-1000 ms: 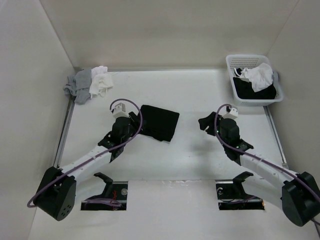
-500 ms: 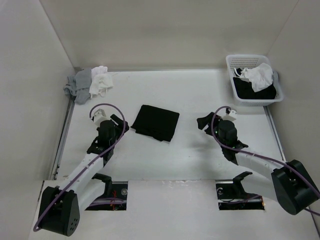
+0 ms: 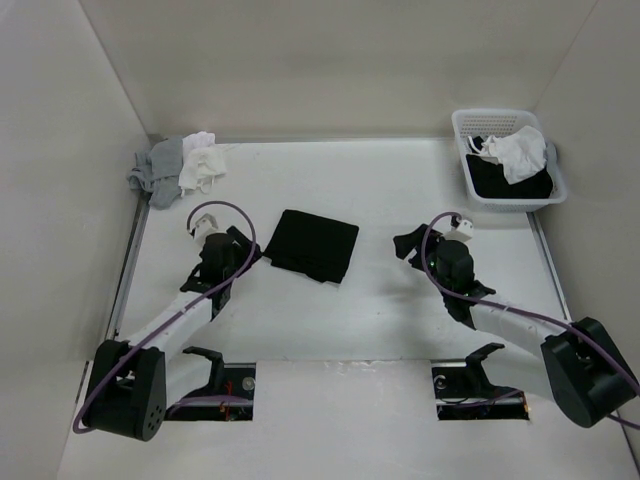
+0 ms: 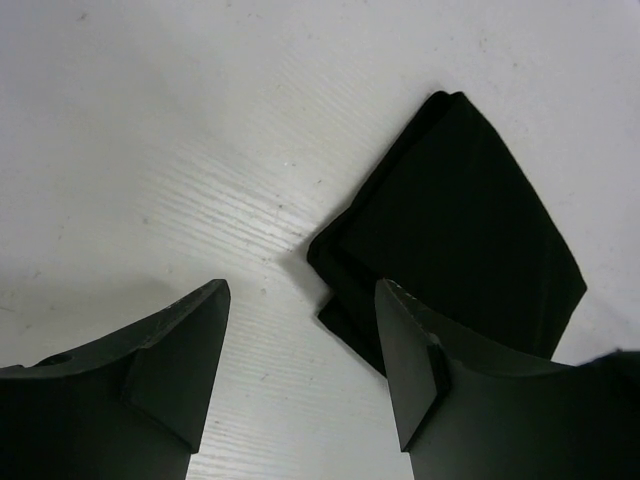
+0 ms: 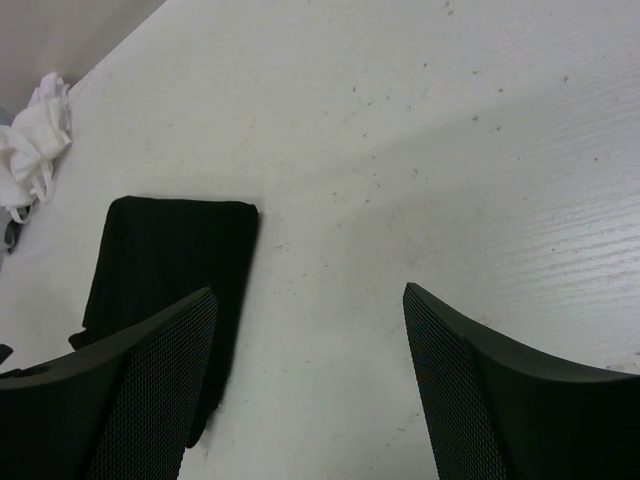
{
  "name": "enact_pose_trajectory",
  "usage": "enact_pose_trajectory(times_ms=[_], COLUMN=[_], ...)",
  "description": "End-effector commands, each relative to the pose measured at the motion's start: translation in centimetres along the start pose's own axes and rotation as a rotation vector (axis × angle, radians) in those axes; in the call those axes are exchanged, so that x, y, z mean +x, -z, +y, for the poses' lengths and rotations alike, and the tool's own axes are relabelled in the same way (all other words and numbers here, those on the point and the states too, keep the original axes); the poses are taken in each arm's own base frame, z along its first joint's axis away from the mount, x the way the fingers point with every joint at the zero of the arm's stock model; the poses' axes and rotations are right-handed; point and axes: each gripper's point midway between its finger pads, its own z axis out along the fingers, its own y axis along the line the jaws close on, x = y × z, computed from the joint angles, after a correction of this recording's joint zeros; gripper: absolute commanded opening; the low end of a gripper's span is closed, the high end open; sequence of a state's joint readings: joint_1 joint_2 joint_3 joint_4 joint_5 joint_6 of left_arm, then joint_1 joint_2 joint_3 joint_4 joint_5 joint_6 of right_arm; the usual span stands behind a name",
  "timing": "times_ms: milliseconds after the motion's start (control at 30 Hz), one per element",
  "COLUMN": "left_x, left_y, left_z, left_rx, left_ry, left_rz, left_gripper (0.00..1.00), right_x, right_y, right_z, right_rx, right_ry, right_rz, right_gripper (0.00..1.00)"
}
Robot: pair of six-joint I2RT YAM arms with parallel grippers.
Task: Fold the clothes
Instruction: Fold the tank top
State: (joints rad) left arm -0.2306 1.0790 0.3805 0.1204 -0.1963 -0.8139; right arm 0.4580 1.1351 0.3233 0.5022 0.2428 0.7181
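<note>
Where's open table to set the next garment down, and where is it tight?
Bare table between the folded black top and the right gripper, also at the back between the grey and white pile and the basket. Crowded: both far corners.

Bright, even overhead light; faint soft shadows.

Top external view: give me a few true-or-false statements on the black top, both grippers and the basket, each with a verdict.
1. The black top lies folded into a compact rectangle on the table. True.
2. The left gripper is shut on the top. False: it is open beside the top's corner, gripping nothing.
3. The right gripper is open and empty. True.
4. The basket is empty. False: it holds black and white clothes.
</note>
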Motion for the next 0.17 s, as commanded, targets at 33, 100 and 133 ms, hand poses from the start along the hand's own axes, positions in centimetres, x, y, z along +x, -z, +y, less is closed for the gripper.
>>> enact_pose_trajectory(times_ms=[33,100,133], left_x=[-2.35,-2.32,-2.43], left_y=[0.23,0.34,0.49], left_z=[-3.20,-2.97,-2.91], left_rx=[0.096,0.090,0.092], left_ry=[0.002,0.000,0.005], left_rz=[-0.052,-0.057,-0.063], left_gripper=[0.56,0.57,0.60], right_x=[-2.08,-2.00,-1.98], right_y=[-0.02,-0.06,-0.10], right_z=[2.14,2.08,2.07], right_rx=[-0.069,-0.067,-0.066], right_ry=[-0.011,-0.010,-0.010], right_rz=[-0.064,-0.062,-0.061], right_gripper=[0.79,0.79,0.79])
